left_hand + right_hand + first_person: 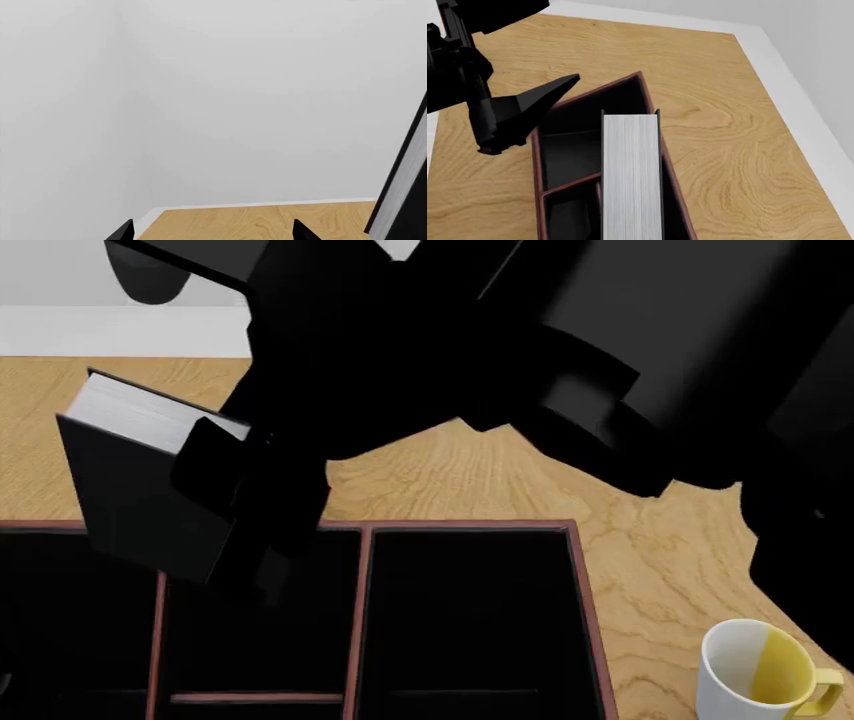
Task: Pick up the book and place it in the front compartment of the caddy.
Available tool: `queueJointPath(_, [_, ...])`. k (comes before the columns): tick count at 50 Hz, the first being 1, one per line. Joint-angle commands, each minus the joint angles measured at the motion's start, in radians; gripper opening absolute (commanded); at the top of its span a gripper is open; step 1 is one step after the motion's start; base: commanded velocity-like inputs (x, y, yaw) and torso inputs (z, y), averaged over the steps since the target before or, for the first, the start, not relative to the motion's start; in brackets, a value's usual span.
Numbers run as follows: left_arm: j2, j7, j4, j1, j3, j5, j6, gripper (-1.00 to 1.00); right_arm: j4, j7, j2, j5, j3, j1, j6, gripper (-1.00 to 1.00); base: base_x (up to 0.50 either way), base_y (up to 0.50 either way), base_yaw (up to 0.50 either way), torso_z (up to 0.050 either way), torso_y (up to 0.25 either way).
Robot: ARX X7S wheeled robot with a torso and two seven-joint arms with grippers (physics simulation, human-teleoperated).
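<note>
I have the book (pixel 140 475) lifted, clamped in my right gripper (pixel 234 480) and tilted in the air above the caddy (pixel 470 530), near its far rim. My left gripper (pixel 213 231) holds nothing, its fingers apart, and it faces away toward the wall. What is left: lower the book into the front compartment (pixel 254 640) and release it

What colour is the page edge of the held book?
Pale grey-white with fine lines, between black covers: thin black-covered book, clearest in the right wrist view.

caddy (pixel 363 570): near end cropped | mug (pixel 755 670): base cropped | book (pixel 134 480): part-hidden
</note>
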Motion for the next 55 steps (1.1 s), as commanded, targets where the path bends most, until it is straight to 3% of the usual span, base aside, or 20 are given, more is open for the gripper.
queueJointPath(1, [-0.007,-0.006,0.007,-0.003,-0.007,-0.011,-0.007,1.0,0.073,-0.078,-0.033,-0.072,-0.031,0.02,-0.044,-1.0,0.0,0.0,0.0,0.0,0.0])
queueJointPath(55, [-0.026,-0.032,0.0,0.04,-0.017,-0.022,0.035,1.0,0.144,-0.222,-0.131,-0.201,-0.231,-0.013,-0.13,-1.0,0.0,0.0,0.0,0.0,0.001])
